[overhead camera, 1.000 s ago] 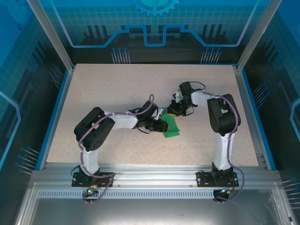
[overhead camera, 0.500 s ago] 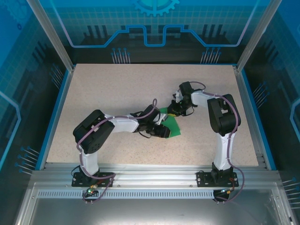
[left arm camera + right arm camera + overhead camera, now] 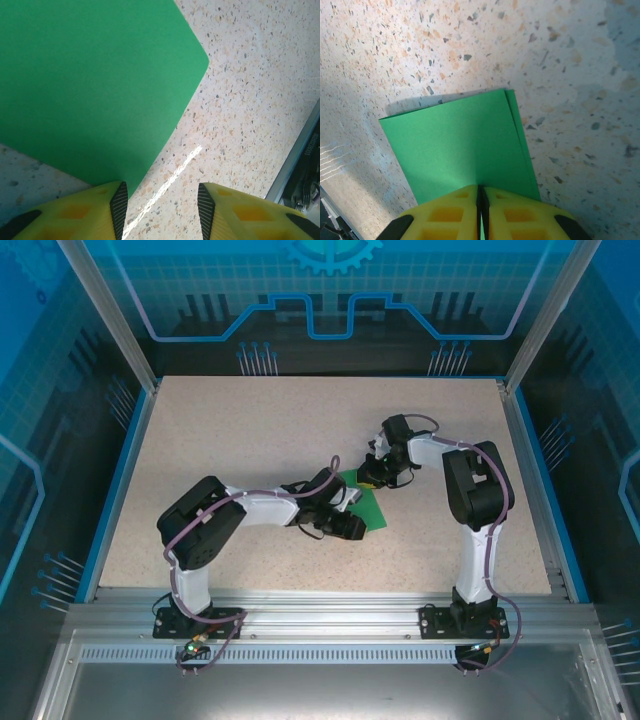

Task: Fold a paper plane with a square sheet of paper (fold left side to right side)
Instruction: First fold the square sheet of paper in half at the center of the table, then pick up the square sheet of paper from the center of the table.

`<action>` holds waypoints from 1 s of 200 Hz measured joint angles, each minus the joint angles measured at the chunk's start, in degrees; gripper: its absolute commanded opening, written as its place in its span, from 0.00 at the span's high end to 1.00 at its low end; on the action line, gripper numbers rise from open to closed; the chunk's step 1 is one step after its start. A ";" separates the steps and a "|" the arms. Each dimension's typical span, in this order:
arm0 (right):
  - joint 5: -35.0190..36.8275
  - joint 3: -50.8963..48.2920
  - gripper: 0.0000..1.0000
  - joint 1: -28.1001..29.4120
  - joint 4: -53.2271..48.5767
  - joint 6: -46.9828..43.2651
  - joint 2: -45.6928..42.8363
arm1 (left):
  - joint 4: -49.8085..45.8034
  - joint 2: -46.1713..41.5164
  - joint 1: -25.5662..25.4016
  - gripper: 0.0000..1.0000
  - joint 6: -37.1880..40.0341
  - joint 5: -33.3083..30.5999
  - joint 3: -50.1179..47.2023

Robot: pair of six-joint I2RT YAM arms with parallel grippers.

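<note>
The square sheet of paper (image 3: 368, 504) is bright green and lies mid-table, doubled over, with two layers showing slightly offset along one edge (image 3: 517, 135). In the right wrist view my right gripper (image 3: 481, 189) is shut, its yellow fingertips resting on the paper toward its far end. Seen from above, it (image 3: 373, 476) sits at the sheet's far corner. My left gripper (image 3: 350, 526) is at the sheet's near-left edge. In the left wrist view it (image 3: 162, 205) stands open over bare table, and its left finger (image 3: 112, 205) just overlaps the paper's (image 3: 90, 85) edge. No paper plane shape shows.
The speckled table (image 3: 250, 440) has free room all round the sheet. A blue rim (image 3: 118, 480) borders it, and an aluminium rail (image 3: 320, 605) runs along the near edge. Part of that rail or frame (image 3: 300, 165) shows at the left wrist view's right side.
My left gripper has slid toward the near edge along the paper's left side, and the paper now lies flatter. The right arm has not moved.
</note>
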 measured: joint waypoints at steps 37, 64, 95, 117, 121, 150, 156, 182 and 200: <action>-0.13 -0.68 0.87 0.00 0.92 0.15 -0.39 | -0.59 -0.52 -0.74 0.54 0.02 0.61 -0.35; -0.13 -1.70 0.86 0.04 2.12 0.17 -1.18 | -0.83 -4.07 -1.14 0.54 -0.07 1.46 -2.75; 0.52 -2.69 0.73 0.28 0.94 -0.09 -3.13 | 0.17 -12.55 0.26 0.51 -0.92 1.66 -4.83; 2.80 -2.82 0.57 0.48 -2.01 -1.44 -6.27 | 1.77 -18.73 4.28 0.47 -2.51 -0.04 -6.43; 3.32 -2.84 0.55 0.48 -2.58 -1.86 -7.19 | 1.92 -19.65 5.16 0.46 -3.06 -0.68 -6.73; 7.72 -3.10 0.34 0.48 -6.47 -4.09 -13.99 | 0.90 -23.04 9.99 0.42 -6.10 -9.79 -7.96; 8.55 -3.54 0.30 0.48 -7.13 -4.50 -15.41 | 0.48 -23.32 10.32 0.40 -6.71 -11.89 -8.02; 10.58 -7.85 0.12 0.92 -8.92 -5.49 -19.12 | -2.21 -24.30 10.51 0.37 -9.53 -20.81 -8.44; 12.04 -11.69 0.02 2.49 -10.16 -5.55 -19.61 | -3.72 -24.72 10.51 0.36 -10.93 -25.18 -8.66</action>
